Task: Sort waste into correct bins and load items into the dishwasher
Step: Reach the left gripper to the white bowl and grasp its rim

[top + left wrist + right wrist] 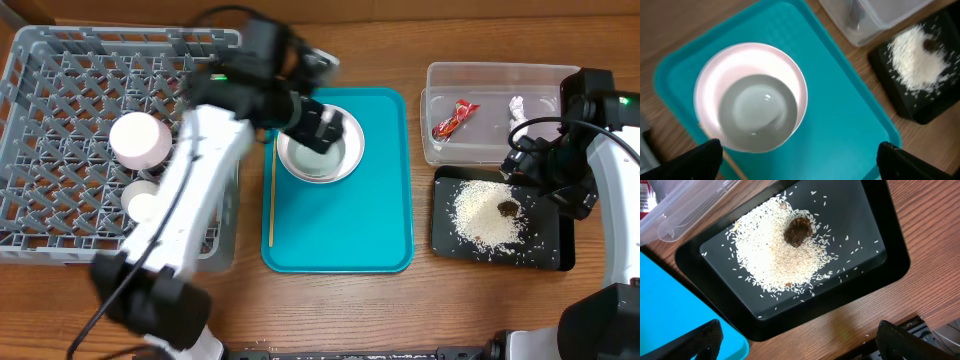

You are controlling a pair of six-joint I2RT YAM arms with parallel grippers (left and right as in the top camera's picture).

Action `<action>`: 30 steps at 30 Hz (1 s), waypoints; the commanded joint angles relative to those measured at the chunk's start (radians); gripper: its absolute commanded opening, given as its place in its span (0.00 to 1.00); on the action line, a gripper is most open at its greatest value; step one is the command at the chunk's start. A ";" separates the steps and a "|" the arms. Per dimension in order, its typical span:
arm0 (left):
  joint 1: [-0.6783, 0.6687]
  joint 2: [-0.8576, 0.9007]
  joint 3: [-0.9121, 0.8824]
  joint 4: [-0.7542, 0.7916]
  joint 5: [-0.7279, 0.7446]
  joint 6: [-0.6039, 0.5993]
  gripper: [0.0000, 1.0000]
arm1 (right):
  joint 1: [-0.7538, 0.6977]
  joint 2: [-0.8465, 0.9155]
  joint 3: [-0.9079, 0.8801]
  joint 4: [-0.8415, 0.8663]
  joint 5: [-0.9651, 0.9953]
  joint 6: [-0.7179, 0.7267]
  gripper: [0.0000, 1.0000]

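Observation:
A white bowl (pixel 320 152) sits on the teal tray (pixel 385 220). My left gripper (pixel 327 125) hovers above it, open and empty. In the left wrist view the bowl (pixel 752 97) lies just ahead of the spread fingers (pixel 800 165). A wooden chopstick (pixel 271 195) lies along the tray's left edge. A black tray (pixel 545 250) at the right holds scattered rice (pixel 485 212) and a brown lump (pixel 507 209). My right gripper (pixel 545 175) is above its right side, open and empty. In the right wrist view (pixel 800 342) the rice (pixel 775 255) and lump (pixel 798 231) lie ahead of it.
A grey dishwasher rack (pixel 60 90) at the left holds two pale cups (pixel 140 140), (pixel 140 200). A clear bin (pixel 490 75) at the back right holds a red wrapper (pixel 455 118) and a white crumpled scrap (pixel 517 105).

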 commanded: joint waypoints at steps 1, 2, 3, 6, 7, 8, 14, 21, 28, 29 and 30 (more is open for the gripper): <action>-0.045 0.098 0.011 0.024 -0.113 -0.021 1.00 | -0.002 -0.009 0.002 0.002 0.013 0.012 1.00; -0.056 0.131 0.011 0.035 -0.131 -0.021 1.00 | -0.002 -0.009 0.002 0.002 0.013 0.012 1.00; -0.064 0.158 0.011 0.043 -0.142 -0.021 1.00 | -0.002 -0.009 0.002 0.002 0.013 0.012 1.00; -0.083 0.241 0.011 0.064 -0.152 -0.021 0.96 | -0.002 -0.009 0.002 0.002 0.013 0.012 1.00; -0.086 0.265 0.011 0.068 -0.152 -0.021 0.94 | -0.002 -0.009 0.002 0.002 0.013 0.012 1.00; -0.089 0.291 0.011 0.071 -0.152 -0.021 0.91 | -0.002 -0.009 0.002 0.002 0.013 0.012 1.00; -0.100 0.390 0.011 0.062 -0.126 -0.021 0.66 | -0.002 -0.009 0.002 0.002 0.013 0.012 1.00; -0.111 0.398 0.028 0.043 -0.125 -0.037 0.07 | -0.002 -0.009 0.002 0.002 0.013 0.012 1.00; -0.105 0.394 0.193 -0.101 -0.125 -0.055 0.04 | -0.002 -0.009 0.002 0.000 0.013 -0.007 1.00; -0.100 0.393 0.229 -0.127 -0.125 -0.059 0.04 | -0.002 -0.009 0.002 -0.001 0.013 -0.007 1.00; -0.094 0.391 0.265 -0.152 -0.125 -0.063 0.04 | -0.002 -0.009 0.002 0.000 0.013 -0.007 1.00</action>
